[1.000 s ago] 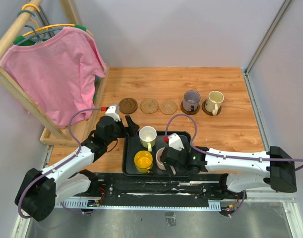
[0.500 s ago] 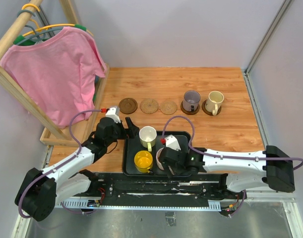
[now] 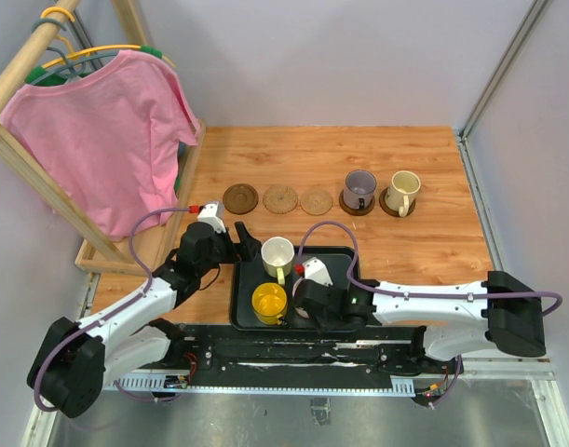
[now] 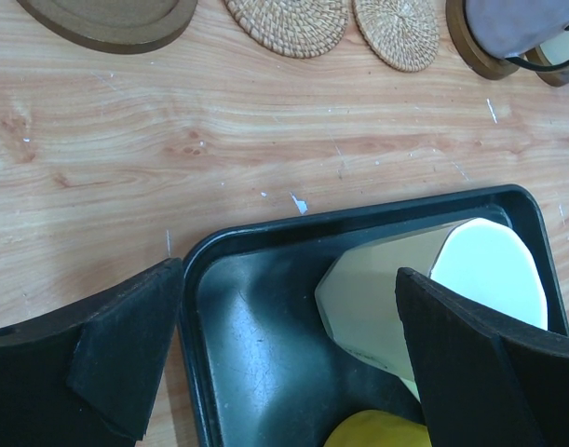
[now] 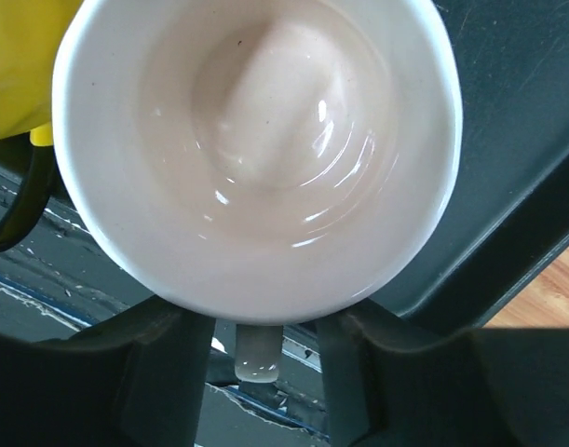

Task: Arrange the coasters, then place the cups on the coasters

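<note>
Three bare coasters lie in a row at the back: one dark and two tan. To their right, a purple cup and a cream cup each stand on a dark coaster. The black tray holds a white cup, a yellow cup and a pink cup. My right gripper straddles the pink cup's handle, its jaws narrow with a gap on both sides. My left gripper is wide open over the tray's far left corner, beside the white cup.
A wooden rack with a pink shirt stands at the left, its base close to my left arm. A metal frame post borders the table on the right.
My right gripper's jaws have narrowed around the pink cup's handle, and the arm has slid slightly left. The left gripper has barely moved and stays wide open.
</note>
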